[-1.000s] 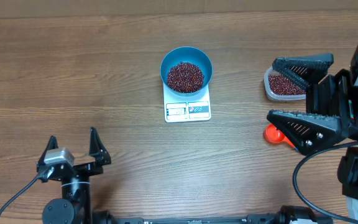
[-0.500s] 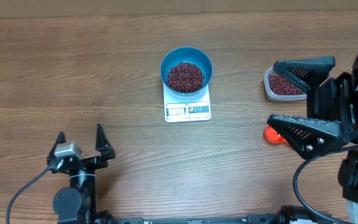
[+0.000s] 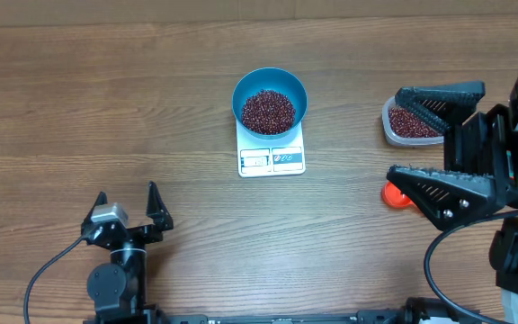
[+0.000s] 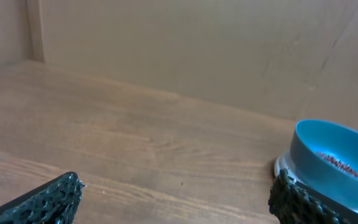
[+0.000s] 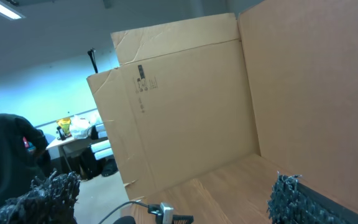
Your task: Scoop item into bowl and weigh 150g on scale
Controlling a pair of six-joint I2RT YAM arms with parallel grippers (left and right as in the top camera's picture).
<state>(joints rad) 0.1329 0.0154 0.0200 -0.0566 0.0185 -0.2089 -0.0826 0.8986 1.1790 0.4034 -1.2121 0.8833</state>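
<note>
The beans (image 3: 268, 111) are heaped in the bowl (image 3: 239, 94), which is set on the scale (image 3: 272, 161). Loose and light, they are judged easily spilled; the stiff bowl is best gripped at its rim. Left gripper (image 3: 128, 192) and right gripper (image 3: 396, 131) are held spread, empty.

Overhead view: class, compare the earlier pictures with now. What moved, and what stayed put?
The left gripper slid to its right along the near edge, open and empty throughout. The right gripper barely shifted, also open. The bowl of beans, the scale and the tub stayed put.
</note>
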